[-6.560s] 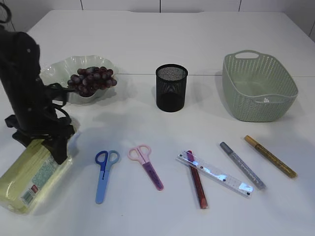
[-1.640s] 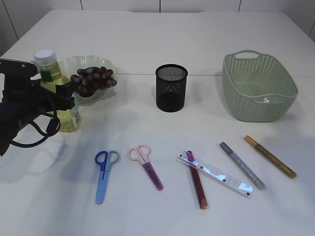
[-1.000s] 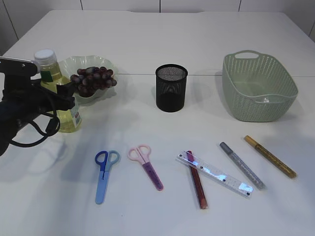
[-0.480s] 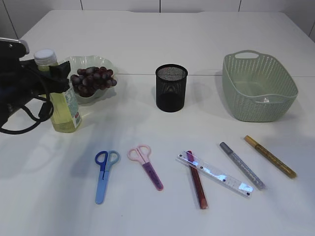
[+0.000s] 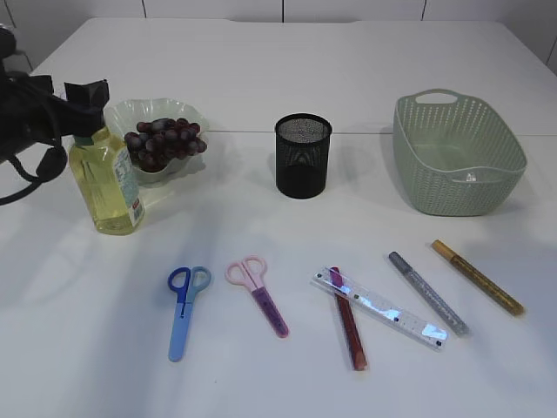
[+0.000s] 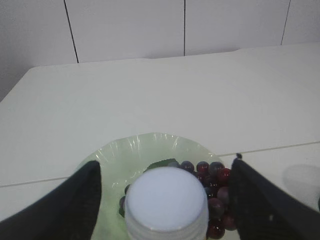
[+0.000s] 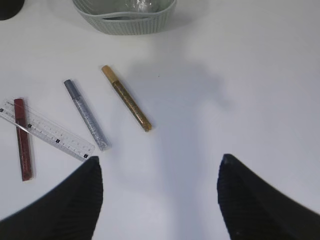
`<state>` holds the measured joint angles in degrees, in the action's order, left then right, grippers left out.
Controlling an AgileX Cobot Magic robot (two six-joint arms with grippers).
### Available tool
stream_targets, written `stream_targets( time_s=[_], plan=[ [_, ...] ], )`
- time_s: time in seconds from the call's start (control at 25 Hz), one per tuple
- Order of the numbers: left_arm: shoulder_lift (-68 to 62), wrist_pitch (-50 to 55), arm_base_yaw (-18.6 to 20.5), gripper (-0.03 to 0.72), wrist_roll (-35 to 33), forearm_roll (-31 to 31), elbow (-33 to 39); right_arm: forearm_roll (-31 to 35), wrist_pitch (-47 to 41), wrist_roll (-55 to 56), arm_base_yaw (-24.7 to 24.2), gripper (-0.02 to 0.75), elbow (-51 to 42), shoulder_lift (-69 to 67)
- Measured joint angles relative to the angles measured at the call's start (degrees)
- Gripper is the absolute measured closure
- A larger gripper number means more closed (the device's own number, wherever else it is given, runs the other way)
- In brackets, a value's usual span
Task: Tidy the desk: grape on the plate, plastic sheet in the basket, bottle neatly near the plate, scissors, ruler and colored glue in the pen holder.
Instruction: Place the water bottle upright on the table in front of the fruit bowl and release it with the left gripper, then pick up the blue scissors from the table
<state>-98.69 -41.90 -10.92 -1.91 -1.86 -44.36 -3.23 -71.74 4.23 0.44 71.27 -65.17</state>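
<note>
Bottle of yellow liquid with white cap (image 5: 106, 185) stands upright on the white desk (image 5: 287, 70), just beside the pale green plate (image 5: 130, 111) of dark grapes (image 5: 163, 139). Left end effector (image 6: 165, 200) straddles the cap, released; right end effector (image 7: 159, 192) hangs spread, empty.

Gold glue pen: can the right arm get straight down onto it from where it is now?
Probably yes. The right gripper hangs open above bare table, and the gold glue pen lies alone, apart from the silver pen and basket.
</note>
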Motion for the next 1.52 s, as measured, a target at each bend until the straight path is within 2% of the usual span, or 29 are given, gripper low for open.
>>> stream_targets(
  time_s=[0.48,1.0,1.2,1.36,1.52],
  plan=[
    [14.4,22.6,0.0,0.103,0.0,-3.3,0.0,0.8,0.0,0.0,0.0,0.181,0.0,0.0],
    [36.3,53.7,0.0,0.104,0.0,-2.0,-0.7,14.9,-0.1,-7.9,0.0,0.181,-0.1,3.8],
    [42.1,72.2,0.0,0.105,0.0,-0.9,-9.0,21.3,-0.1,-10.7,0.1,0.181,-0.1,3.9],
    [43.0,85.0,0.0,0.105,0.2,-0.8,-17.0,22.0,-0.1,-11.1,4.6,0.181,-0.2,3.9],
    [43.1,96.4,0.0,0.105,3.1,-0.8,-21.6,23.3,-0.1,-12.2,8.3,0.181,-0.3,3.9]
  ],
)
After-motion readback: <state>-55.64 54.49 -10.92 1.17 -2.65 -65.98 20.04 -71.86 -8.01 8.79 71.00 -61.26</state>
